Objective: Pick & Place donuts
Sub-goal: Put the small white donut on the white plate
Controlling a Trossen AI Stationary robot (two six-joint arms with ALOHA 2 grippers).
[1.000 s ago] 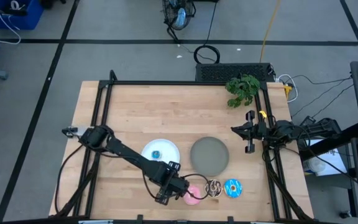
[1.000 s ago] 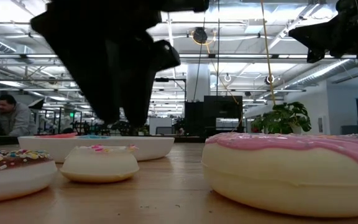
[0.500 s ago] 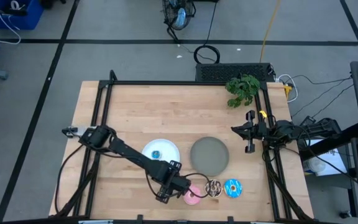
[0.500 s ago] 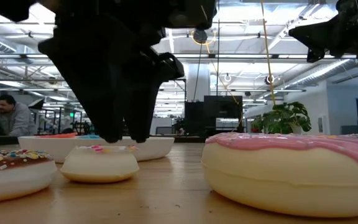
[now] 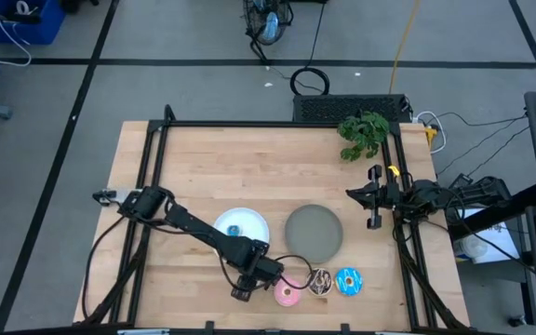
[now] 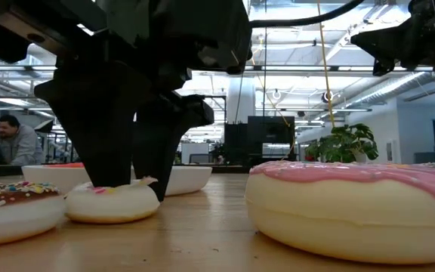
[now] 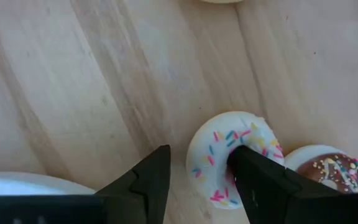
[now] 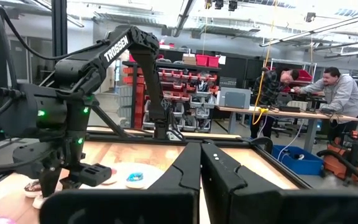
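While the left gripper [image 7: 197, 177] straddles the white-pink donut [image 7: 232, 158] at the table's near edge, fingers spread with one in its hole, nothing is lifted. Just right lie the big pink donut, chocolate drizzled donut [image 5: 321, 281] and bright blue donut [image 5: 348, 280]. Farther back, the white plate [image 5: 252, 220] holds a tiny blue donut [image 5: 234, 230]; the grey plate [image 5: 314, 233] is bare. Most placing seems left. At the far right, the right gripper [image 5: 372, 198] waits pressed together.

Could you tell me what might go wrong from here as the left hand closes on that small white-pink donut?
The left hand has one finger through the hole of the white-pink donut and one outside, gripping only one side of the ring, so it may slip or tilt on lifting. The chocolate donut sits right against it and could be nudged. In the low view the white-pink donut already looks tipped.
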